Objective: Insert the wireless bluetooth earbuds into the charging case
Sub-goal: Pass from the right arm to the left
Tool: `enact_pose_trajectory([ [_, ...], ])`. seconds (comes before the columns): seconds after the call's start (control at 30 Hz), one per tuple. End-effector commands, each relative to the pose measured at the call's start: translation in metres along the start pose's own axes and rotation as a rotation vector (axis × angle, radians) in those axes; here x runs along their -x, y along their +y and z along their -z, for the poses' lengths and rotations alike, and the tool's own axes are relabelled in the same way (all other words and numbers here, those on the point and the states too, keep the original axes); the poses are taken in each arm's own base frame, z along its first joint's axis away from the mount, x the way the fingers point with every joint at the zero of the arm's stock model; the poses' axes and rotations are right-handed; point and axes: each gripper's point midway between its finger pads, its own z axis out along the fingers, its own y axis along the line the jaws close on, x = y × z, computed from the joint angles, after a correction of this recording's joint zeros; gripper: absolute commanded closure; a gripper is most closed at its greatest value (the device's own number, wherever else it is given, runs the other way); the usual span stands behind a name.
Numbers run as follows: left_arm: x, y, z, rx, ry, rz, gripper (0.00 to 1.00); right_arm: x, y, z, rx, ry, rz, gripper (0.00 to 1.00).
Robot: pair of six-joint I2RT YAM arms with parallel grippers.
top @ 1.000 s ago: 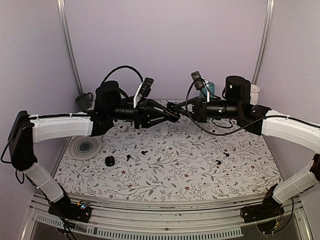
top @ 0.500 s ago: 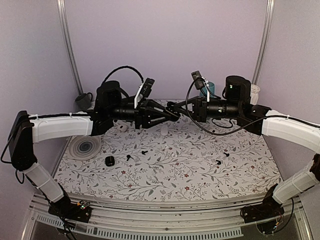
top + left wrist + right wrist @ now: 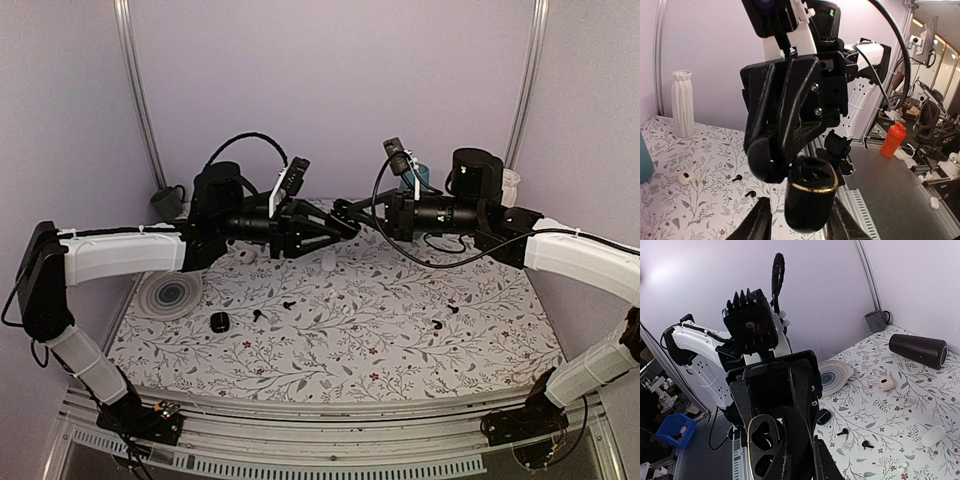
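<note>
Lilac walls, floral-print worktop [image 3: 400,350]; both arms meet in mid-air over its far half.

Left claw [image 3: 800,225]: narrow gap, fingers clamped on the sides of the black charging case [image 3: 810,200]. The case has a gold rim round its mouth. In the right wrist view two dark sockets show side by side inside it. In the left wrist view its long axis runs up out of the left fingers, mouth turned toward the right claw [image 3: 800,465].

Right claw: jaws nearly together, tips right at the case mouth; touching or just off, can't separate them. Can't tell whether a bud is pinched between the tips, it's all black on black.

Round glossy black lump [image 3: 765,160] just beside the rim looks like the case's flipped-back lid, but the view is too dark to be sure.

Loose black earbuds [image 3: 288,303] lie flat on the worktop, well below both claws: two left of centre, two more [image 3: 437,325] toward the right. Stems lie along the cloth; which way they point is too small to read.

Also on the worktop:
- black pebble-shaped piece [image 3: 219,321]
- small white case [image 3: 685,177]
- ribbed plate [image 3: 170,295]
- grey mug [image 3: 168,203]
- white vase [image 3: 682,102]
</note>
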Motion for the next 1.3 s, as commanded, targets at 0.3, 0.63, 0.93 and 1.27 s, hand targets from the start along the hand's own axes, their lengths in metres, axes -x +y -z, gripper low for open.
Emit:
enact_pose_trajectory([
  [0.3, 0.0186, -0.0115, -0.0013, -0.04, -0.03, -0.049, 0.59, 0.0065, 0.0036, -0.0033, 0.006, 0.004, 0.015, 0.94],
  [0.63, 0.0186, -0.0142, -0.0009, -0.055, -0.033, -0.046, 0.61, 0.0057, 0.0021, -0.0044, 0.003, 0.006, 0.013, 0.93],
  [0.93, 0.0123, -0.0139, -0.001, -0.058, -0.02, -0.041, 0.57, 0.0124, 0.0063, -0.0003, 0.032, -0.009, 0.008, 0.94],
  [1.27, 0.0099, -0.0166, -0.0011, -0.075, -0.014, -0.044, 0.62, 0.0122, 0.0062, 0.0013, 0.056, -0.006, -0.012, 0.94],
])
